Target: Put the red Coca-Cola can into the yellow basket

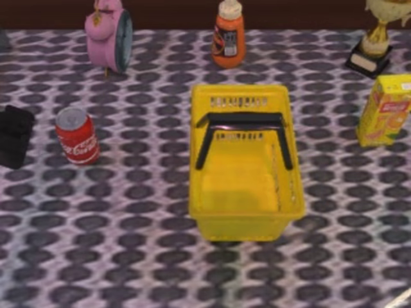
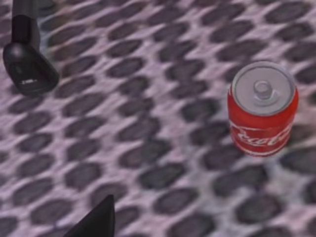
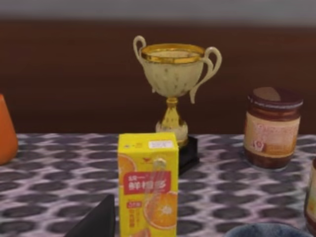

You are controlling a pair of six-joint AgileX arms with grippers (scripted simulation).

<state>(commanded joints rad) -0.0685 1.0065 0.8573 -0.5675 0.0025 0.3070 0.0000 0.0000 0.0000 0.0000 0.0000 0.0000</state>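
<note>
Top view: red Coca-Cola can [image 1: 76, 136] stands upright on the patterned table [image 1: 128, 244], left side, well apart from the yellow basket [image 1: 244, 221] at centre. Basket is open, black handle [image 1: 243, 120] lying across its far half; nothing visible inside. Left gripper [image 1: 14, 136] shows as a dark block at the table's left edge, just beside the can, not touching; whether its fingers are apart or together cannot be told. Left wrist view: can [image 2: 262, 108] seen from above, silver top w/ tab, white script on its side; a black handheld device [image 2: 28, 66] lies on the cloth, apart from the can. Far edge, l. to r.: pink alarm clock [image 1: 109, 35], orange bottle [image 1: 229, 35], trophy [image 1: 376, 35]; juice carton [image 1: 384, 109] at right. Right wrist view: carton [image 3: 148, 185] in front of trophy [image 3: 174, 94], brown jar [image 3: 271, 128] near them. Right gripper partly in sight at the lower left of that view.
</note>
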